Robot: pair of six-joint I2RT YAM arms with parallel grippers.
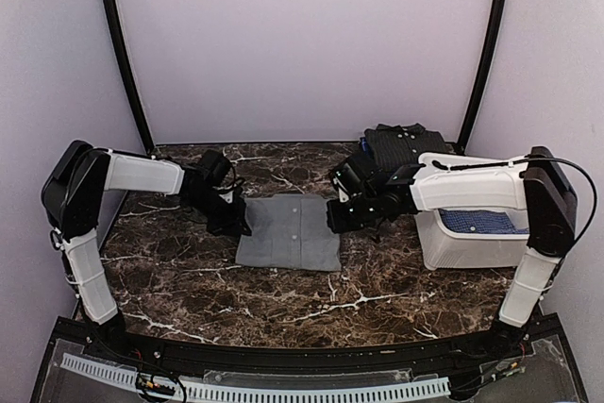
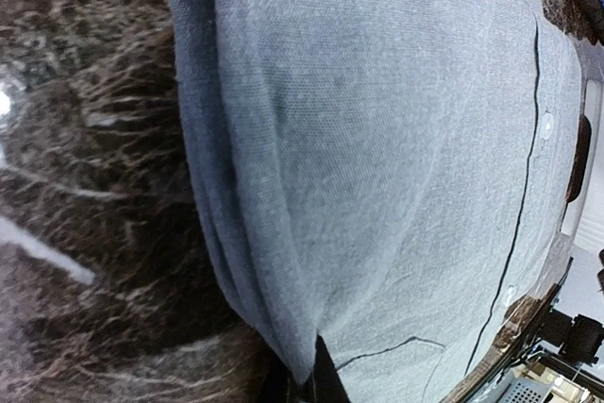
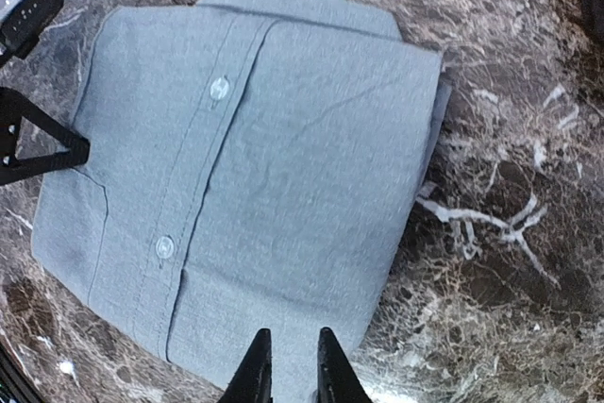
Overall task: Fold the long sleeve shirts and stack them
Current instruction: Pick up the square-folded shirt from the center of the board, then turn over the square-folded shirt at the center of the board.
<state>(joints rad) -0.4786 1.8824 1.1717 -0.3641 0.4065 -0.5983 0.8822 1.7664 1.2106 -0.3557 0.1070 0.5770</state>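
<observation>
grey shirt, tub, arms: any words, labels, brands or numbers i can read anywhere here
None can be read.
Grey shirt: plain cloth and white buttons, no tag or print showing.
Tub, blue shirt and dark shirt: no lettering to be seen.
Arms: no readable marking.

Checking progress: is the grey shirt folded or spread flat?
Folded: the grey shirt lies as a compact rectangle, no sleeves showing, layered edges along one side.
</observation>
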